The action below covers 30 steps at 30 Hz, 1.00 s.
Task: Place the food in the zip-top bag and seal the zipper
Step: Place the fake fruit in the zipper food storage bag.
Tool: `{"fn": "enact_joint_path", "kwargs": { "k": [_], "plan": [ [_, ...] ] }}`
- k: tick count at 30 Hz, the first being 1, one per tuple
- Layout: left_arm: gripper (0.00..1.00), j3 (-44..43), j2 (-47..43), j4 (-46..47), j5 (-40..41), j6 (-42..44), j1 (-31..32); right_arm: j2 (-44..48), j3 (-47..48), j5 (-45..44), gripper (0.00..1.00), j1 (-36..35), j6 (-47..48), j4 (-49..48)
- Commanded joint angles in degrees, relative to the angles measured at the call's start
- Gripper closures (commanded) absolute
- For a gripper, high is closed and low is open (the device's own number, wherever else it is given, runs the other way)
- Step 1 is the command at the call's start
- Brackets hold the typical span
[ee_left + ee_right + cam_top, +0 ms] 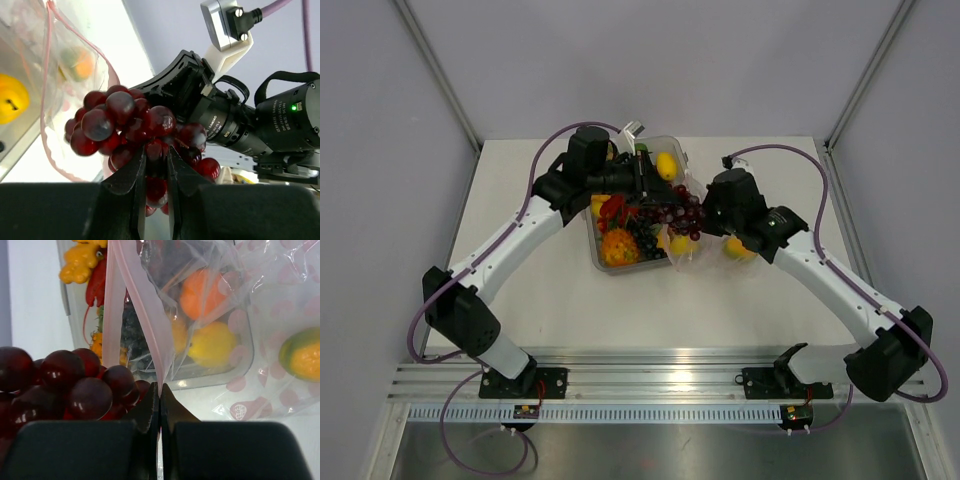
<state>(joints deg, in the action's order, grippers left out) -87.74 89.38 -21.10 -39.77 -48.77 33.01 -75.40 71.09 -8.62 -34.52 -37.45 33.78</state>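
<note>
My arms (510,240) are white tubes with bulky black joints (460,310), purple cables (280,7) alongside; my left gripper (156,154) is black.

Glossy dark-red grapes (125,130). Clear zip-top bag (280,270) printed with pale pink blotches, its zipper (142,315) pinkish-red. Yellow lemon (212,345), bright orange (200,295), yellow-orange mango (302,352) edged green, red chilli (97,282). White tabletop (520,300).

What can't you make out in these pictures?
- Top view: either grip; the wrists cover both.
- Left wrist view: whether the grapes in the left gripper are inside the zip-top bag; the bunch hides its rim.
- Right wrist view: tray contents, blurred through plastic; mango, cut by the right edge.
</note>
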Motion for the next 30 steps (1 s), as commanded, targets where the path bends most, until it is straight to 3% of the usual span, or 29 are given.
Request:
{"fn": "enact_joint_path", "kwargs": {
  "k": [1, 11, 27, 30],
  "plan": [
    [1.0, 0.2, -0.88, 11.7, -6.29, -5.36, 0.03, 3.85, -1.04, 2.99, 1.0, 0.25, -2.1, -7.58],
    [1.0, 5.56, 2.11, 20.66, -8.75, -11.6, -0.41, 7.19, -1.3, 7.74, 1.0, 0.42, -3.07, -9.44],
    [1.0, 10.31, 4.13, 22.86, -5.85, -13.45, -2.87, 11.24, -1.66, 10.11, 1.0, 0.33, -3.68, -10.22],
    [1.0, 9.18, 5.01, 19.36, -4.01, -11.53, -2.96, 11.24, -1.31, 11.17, 1.0, 0.33, -3.59, -10.49]
  ]
}}
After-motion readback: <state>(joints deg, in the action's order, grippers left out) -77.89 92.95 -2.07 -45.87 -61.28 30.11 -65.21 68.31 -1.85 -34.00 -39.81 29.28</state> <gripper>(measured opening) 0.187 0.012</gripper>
